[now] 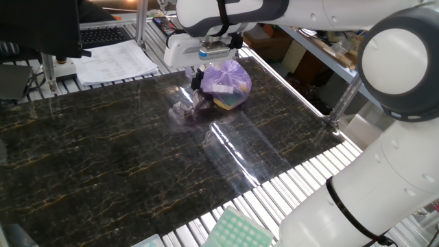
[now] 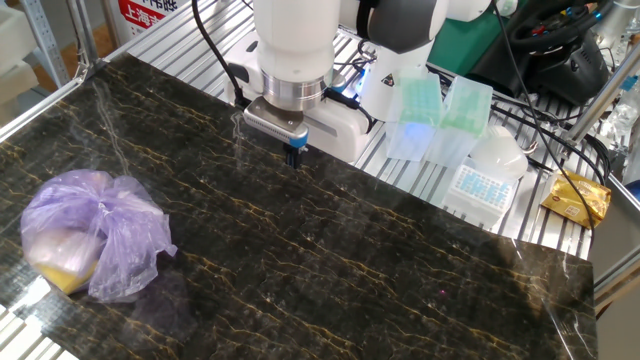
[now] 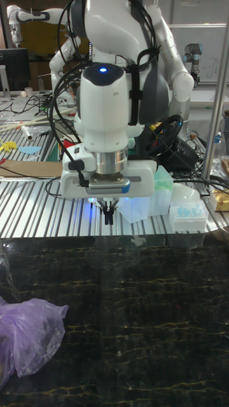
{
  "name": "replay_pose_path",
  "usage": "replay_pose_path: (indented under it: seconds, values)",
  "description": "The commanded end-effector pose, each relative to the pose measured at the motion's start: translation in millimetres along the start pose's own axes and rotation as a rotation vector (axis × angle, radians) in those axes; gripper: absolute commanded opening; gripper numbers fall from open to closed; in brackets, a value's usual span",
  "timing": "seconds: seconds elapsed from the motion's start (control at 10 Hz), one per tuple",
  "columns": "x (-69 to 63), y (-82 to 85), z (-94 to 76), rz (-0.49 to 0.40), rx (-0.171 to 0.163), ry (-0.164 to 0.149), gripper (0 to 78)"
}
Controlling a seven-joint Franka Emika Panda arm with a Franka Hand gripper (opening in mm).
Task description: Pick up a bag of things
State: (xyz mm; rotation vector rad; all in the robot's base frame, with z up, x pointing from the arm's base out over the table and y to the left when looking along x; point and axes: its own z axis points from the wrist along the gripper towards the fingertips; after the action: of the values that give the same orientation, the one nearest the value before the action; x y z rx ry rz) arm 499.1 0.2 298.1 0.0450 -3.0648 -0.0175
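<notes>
Lilac bag of things (image 2: 90,235) sits on my dark marbled worktop (image 2: 330,270), close to one edge and near a corner; in the tall fixed view only part of it shows at the lower left (image 3: 28,337). I count one such bag, tied into a lumpy bundle, with something yellow and something white showing through the thin plastic (image 1: 226,84). Just beside it on the worktop I see one small greyish patch, next to the bag's base; I cannot tell whether it is anything lying there, touching the bag or not, or only the bag's reflection.

My single arm hangs its wrist straight down, with the pincer (image 2: 293,155) pointing at the worktop. The pincer (image 3: 109,213) is empty and its dark fingertips are pressed together, clenched on nothing. It hovers above the worktop near the edge opposite the bag, well apart from it in the other fixed view. In one fixed view the pincer (image 1: 196,81) lines up in front of the bag, but that is only the angle.

Off the worktop, on the slatted frame, I count two pale green racks (image 2: 440,115) and one yellow packet (image 2: 575,198).
</notes>
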Motion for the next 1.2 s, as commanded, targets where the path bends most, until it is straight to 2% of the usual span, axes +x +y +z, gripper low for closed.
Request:
replay_pose_path:
  seconds: [0.1,0.8,1.2]
  values:
    - [-0.5,-0.1,-1.4,0.000,0.000,-0.003,0.0]
    - [-0.5,-0.1,-1.4,-0.003,0.002,-0.003,0.0]
    - [-0.5,-0.1,-1.4,-0.001,0.003,-0.016,0.0]
